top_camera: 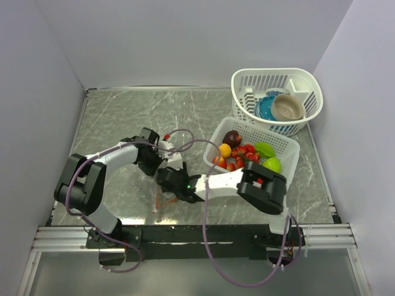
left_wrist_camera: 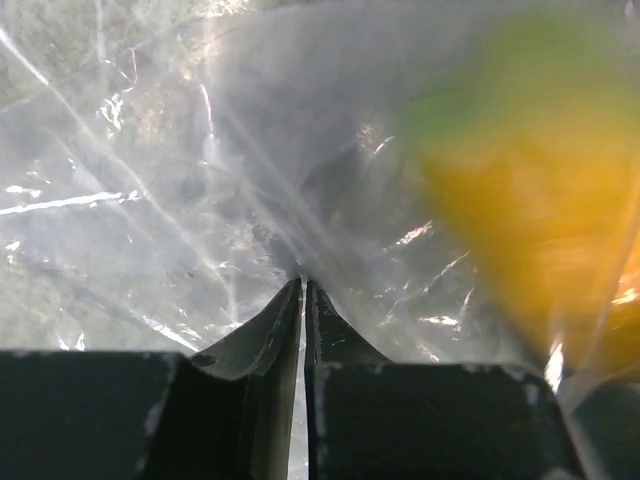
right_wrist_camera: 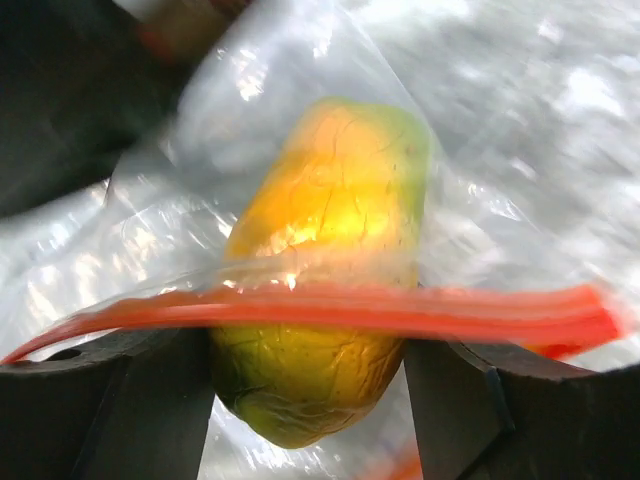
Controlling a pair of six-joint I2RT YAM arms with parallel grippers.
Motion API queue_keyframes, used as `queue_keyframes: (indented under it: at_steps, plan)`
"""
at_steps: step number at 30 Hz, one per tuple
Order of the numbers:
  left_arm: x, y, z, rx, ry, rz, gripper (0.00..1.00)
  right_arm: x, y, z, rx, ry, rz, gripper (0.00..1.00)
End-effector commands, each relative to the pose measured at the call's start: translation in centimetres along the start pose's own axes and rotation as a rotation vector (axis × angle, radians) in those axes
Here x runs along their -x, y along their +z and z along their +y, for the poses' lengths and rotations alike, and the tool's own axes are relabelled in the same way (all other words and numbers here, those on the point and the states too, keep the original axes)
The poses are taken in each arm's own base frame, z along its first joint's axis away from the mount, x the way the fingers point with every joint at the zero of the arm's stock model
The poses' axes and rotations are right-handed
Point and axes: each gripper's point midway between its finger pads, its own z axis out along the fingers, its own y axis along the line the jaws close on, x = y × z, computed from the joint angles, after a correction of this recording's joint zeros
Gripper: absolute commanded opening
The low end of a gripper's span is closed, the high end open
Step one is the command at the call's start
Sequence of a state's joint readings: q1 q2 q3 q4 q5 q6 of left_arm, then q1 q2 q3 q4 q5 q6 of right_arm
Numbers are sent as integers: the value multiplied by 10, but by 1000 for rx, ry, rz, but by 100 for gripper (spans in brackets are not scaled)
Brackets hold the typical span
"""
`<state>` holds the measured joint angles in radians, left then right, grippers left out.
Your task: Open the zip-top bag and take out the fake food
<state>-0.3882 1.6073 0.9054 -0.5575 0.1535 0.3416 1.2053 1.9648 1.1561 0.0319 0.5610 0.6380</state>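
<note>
The clear zip-top bag (top_camera: 170, 165) lies crumpled between my two grippers near the table's front. My left gripper (left_wrist_camera: 303, 283) is shut on a fold of the bag's plastic (left_wrist_camera: 150, 200). Through that plastic a yellow-green fruit (left_wrist_camera: 540, 200) shows as a blur. In the right wrist view this piece of fake food (right_wrist_camera: 330, 200), yellow, orange and green, sticks out of the bag's mouth across the orange-red zip strip (right_wrist_camera: 480, 312). My right gripper (right_wrist_camera: 305, 380) has a finger touching each side of it. In the top view both grippers (top_camera: 166, 179) are close together over the bag.
A white slotted basket (top_camera: 287, 143) to the right holds several small red, orange and green fake fruits (top_camera: 242, 154). Behind it a second white basket (top_camera: 308, 80) holds a blue and a beige bowl (top_camera: 286, 108). Walls close in the table on three sides.
</note>
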Motion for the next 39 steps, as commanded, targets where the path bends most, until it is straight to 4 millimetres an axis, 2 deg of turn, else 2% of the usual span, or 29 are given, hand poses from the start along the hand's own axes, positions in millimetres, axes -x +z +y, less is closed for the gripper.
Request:
queue_keyframes:
  at_steps: [1, 3, 4, 6, 7, 9, 10, 11, 12, 13, 15, 16, 18, 19, 21, 22, 23, 24, 25, 26, 32, 36, 39]
  plan:
    - [-15, 12, -1, -9, -53, 62, 12, 32, -44, -16, 16, 54, -109, 25]
    - [-18, 14, 9, 12, -88, 75, 11, 31, -56, -21, 39, 23, -111, 29]
    - [-17, 14, 14, 26, -100, 76, 10, 44, -69, -19, 70, 28, -135, 31]
    - [-23, 16, 29, 69, -129, 97, 8, 43, -83, -23, 98, -1, -136, 36]
    - [-23, 16, 35, 84, -140, 98, 8, 59, -98, -23, 132, 19, -171, 36]
    - [-29, 19, 45, 103, -170, 110, 7, 64, -112, -33, 144, 8, -192, 38]
    - [-26, 18, 48, 104, -180, 103, 6, 81, -128, -39, 150, 37, -237, 38]
    - [-25, 16, 51, 101, -196, 98, 6, 84, -135, -51, 116, 37, -247, 38]
    - [-23, 11, 47, 83, -212, 89, 6, 93, -139, -74, 29, 59, -295, 39]
    - [-11, 4, 50, 82, -220, 60, 7, 107, -155, -89, 2, 104, -342, 38]
    - [8, -19, 45, 57, -244, 5, 9, 113, -158, -137, -132, 166, -369, 36]
    - [26, -35, 42, 33, -247, -40, 11, 124, -169, -154, -142, 220, -401, 36]
    - [47, -64, 42, 48, -248, -121, 21, 124, -170, -184, -192, 259, -403, 36]
    - [58, -80, 44, 55, -242, -152, 23, 133, -173, -205, -209, 303, -420, 37]
    - [69, -102, 43, 62, -243, -202, 48, 136, -175, -222, -241, 302, -425, 42]
    - [75, -110, 44, 66, -241, -224, 65, 137, -174, -232, -269, 304, -420, 59]
    - [78, -119, 42, 68, -237, -248, 99, 138, -174, -237, -286, 297, -404, 68]
    - [80, -124, 41, 72, -237, -261, 99, 138, -173, -241, -302, 293, -390, 76]
    - [82, -129, 42, 77, -235, -277, 99, 134, -167, -244, -327, 285, -364, 92]
    - [85, -137, 39, 78, -232, -304, 99, 130, -167, -247, -348, 273, -345, 99]
    - [87, -157, 35, 99, -213, -385, 99, 133, -164, -246, -366, 277, -300, 100]
    - [82, -155, 31, 84, -204, -366, 99, 135, -163, -245, -386, 258, -260, 100]
    - [82, -155, 32, 88, -209, -372, 99, 142, -169, -243, -369, 238, -266, 100]
